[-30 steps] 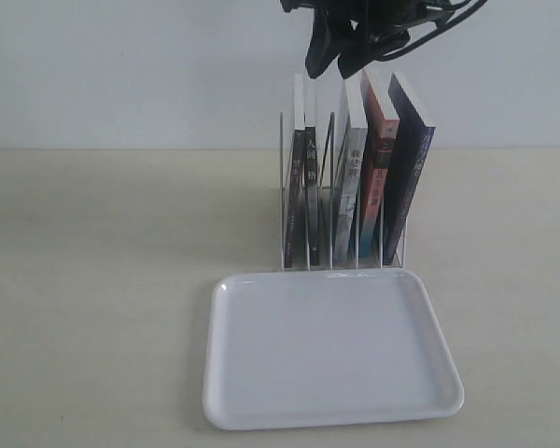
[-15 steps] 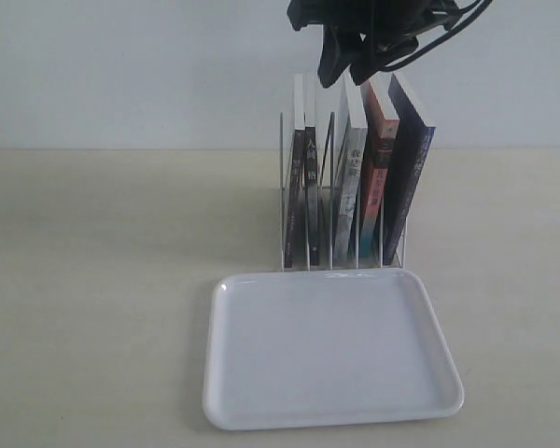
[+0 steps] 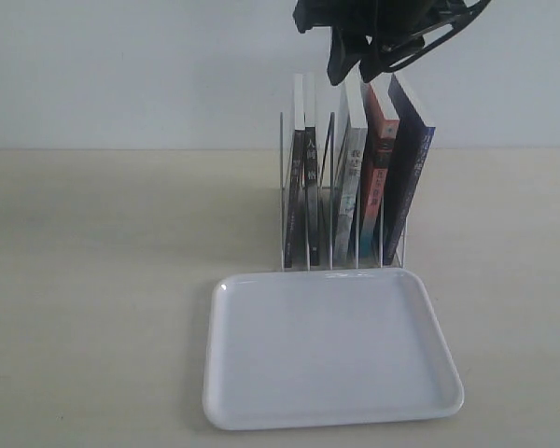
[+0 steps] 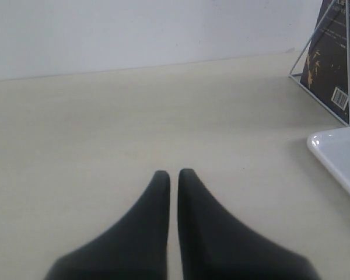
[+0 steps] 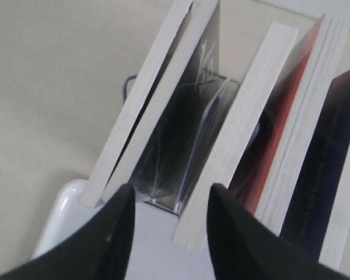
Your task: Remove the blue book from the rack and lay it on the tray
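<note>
The white wire rack point(image 3: 294, 252) stands behind the tray point(image 3: 331, 373) and holds several upright books. The blue book point(image 3: 413, 177) leans in the rightmost slot, next to the red-spined book point(image 3: 381, 173) and the grey-spined book point(image 3: 350, 182). My right gripper point(image 3: 353, 67) hangs open just above the book tops, over the grey-spined book and left of the blue one. In the right wrist view the right gripper point(image 5: 172, 189) is open with nothing between its fingers; the blue book point(image 5: 326, 163) lies off to one side. My left gripper point(image 4: 170, 172) is shut and empty, low over the table.
Two more books point(image 3: 303, 168) fill the rack's left slots. The left wrist view shows the rack's corner point(image 4: 324, 58) and a corner of the tray point(image 4: 338, 154) across bare beige table point(image 4: 134, 128). A pale wall stands behind the rack.
My right gripper has shifted to the right above the book tops, from over the left books toward the grey-spined and red-spined ones. Books, rack and tray have not moved.
</note>
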`<action>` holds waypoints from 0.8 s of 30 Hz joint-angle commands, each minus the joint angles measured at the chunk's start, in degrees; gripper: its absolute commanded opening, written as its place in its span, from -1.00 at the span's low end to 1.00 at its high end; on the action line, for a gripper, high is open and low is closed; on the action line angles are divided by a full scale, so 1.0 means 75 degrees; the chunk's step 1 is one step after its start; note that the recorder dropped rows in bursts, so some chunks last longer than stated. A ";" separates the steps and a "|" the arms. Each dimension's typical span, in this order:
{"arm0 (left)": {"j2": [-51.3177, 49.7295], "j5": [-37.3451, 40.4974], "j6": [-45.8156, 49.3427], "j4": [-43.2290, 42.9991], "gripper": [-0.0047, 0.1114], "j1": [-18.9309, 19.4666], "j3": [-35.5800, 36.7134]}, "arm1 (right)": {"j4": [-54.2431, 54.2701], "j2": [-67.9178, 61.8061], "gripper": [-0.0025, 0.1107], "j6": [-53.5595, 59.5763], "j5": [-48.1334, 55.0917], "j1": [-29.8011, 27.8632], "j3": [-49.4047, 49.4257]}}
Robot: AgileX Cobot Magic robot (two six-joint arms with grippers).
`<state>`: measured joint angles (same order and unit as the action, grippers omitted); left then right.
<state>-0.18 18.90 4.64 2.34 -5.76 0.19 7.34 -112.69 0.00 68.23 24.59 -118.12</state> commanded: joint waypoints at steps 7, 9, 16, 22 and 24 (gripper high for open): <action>0.0024 -0.0117 -0.0052 -0.0006 -0.84 -0.0003 -0.0026 | -0.0717 -0.0234 -0.27 -0.0351 -0.0264 -0.0005 -0.0026; 0.0024 -0.0117 -0.0052 -0.0006 -0.84 -0.0003 -0.0026 | -0.0654 -0.0354 -0.27 -0.0351 -0.0248 -0.0005 -0.0026; 0.0024 -0.0117 -0.0052 -0.0006 -0.84 -0.0003 -0.0026 | -0.0615 -0.0769 -0.27 -0.0537 -0.0291 -0.0005 -0.0026; 0.0024 -0.0117 -0.0052 -0.0006 -0.84 -0.0003 -0.0026 | -0.0632 -0.0936 -0.27 -0.0793 -0.0212 -0.0005 -0.0026; 0.0024 -0.0117 -0.0052 -0.0006 -0.84 -0.0003 -0.0026 | -0.0632 -0.0936 -0.27 -0.0806 -0.0212 -0.0005 -0.0026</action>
<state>-0.18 18.90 4.64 2.34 -5.76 0.19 3.06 -119.94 -5.69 66.52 24.59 -118.12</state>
